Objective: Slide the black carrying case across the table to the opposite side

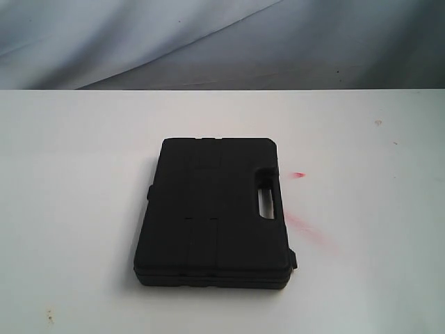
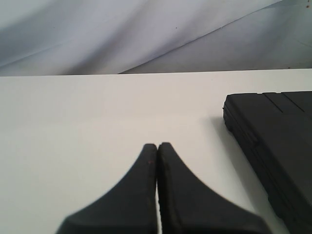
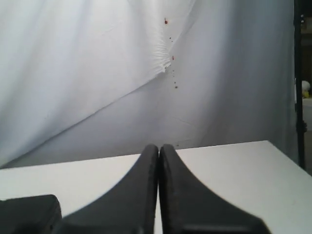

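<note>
Case (image 1: 212,212) on table (image 1: 69,209) (margins all round)

The carrying case (image 1: 215,209) is plain matte black all over. The table (image 1: 69,209) is white, with 2 faint red smears (image 1: 300,223) on the half toward its right edge and tiny dark specks (image 1: 49,314) near the front left corner. The backdrop cloth (image 1: 208,42) is pale grey-white, dotted with small red spots (image 3: 165,21). The left gripper (image 2: 157,146) and right gripper (image 3: 159,147) are both black.

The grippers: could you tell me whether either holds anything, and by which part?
Nothing is held: left gripper and right gripper are shut empty; the black case lies free.
</note>
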Controlling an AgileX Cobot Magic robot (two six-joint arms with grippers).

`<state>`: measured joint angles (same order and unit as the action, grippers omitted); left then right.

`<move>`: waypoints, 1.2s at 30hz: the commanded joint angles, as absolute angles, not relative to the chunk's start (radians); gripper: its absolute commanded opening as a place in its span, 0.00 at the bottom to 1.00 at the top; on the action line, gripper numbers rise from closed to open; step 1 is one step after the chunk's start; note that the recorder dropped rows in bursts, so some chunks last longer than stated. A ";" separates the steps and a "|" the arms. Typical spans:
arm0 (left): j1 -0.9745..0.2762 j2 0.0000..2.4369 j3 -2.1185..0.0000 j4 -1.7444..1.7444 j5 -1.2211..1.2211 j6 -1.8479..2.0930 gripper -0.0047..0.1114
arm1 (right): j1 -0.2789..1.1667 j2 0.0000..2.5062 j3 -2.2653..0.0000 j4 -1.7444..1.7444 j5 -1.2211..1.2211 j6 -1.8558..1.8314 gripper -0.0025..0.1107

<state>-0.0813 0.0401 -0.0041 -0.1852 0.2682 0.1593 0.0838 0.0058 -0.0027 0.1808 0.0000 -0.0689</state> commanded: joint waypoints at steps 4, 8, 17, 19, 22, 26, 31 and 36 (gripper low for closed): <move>-0.080 0.038 0.000 -0.193 0.267 0.159 0.04 | 0.081 0.000 0.000 0.452 -0.248 -0.068 0.02; -0.080 0.038 0.000 -0.193 0.267 0.159 0.04 | 0.081 0.000 -0.071 0.252 -0.345 -0.075 0.02; -0.080 0.038 0.000 -0.193 0.267 0.159 0.04 | 0.081 0.000 -0.247 0.028 -0.344 -0.048 0.02; -0.080 0.038 0.000 -0.193 0.267 0.159 0.04 | 0.081 0.000 -0.270 -0.043 -0.303 -0.064 0.02; -0.080 0.038 0.000 -0.193 0.267 0.159 0.04 | 0.081 0.000 -0.315 -0.144 -0.150 -0.070 0.02; -0.080 0.038 0.000 -0.193 0.267 0.159 0.04 | 0.081 0.000 -0.414 -0.143 0.144 -0.070 0.02; -0.080 0.038 0.000 -0.193 0.267 0.159 0.04 | 0.081 0.064 -0.598 -0.027 0.476 -0.087 0.02; -0.080 0.038 0.000 -0.193 0.267 0.159 0.04 | 0.081 0.200 -0.774 0.018 0.775 -0.099 0.02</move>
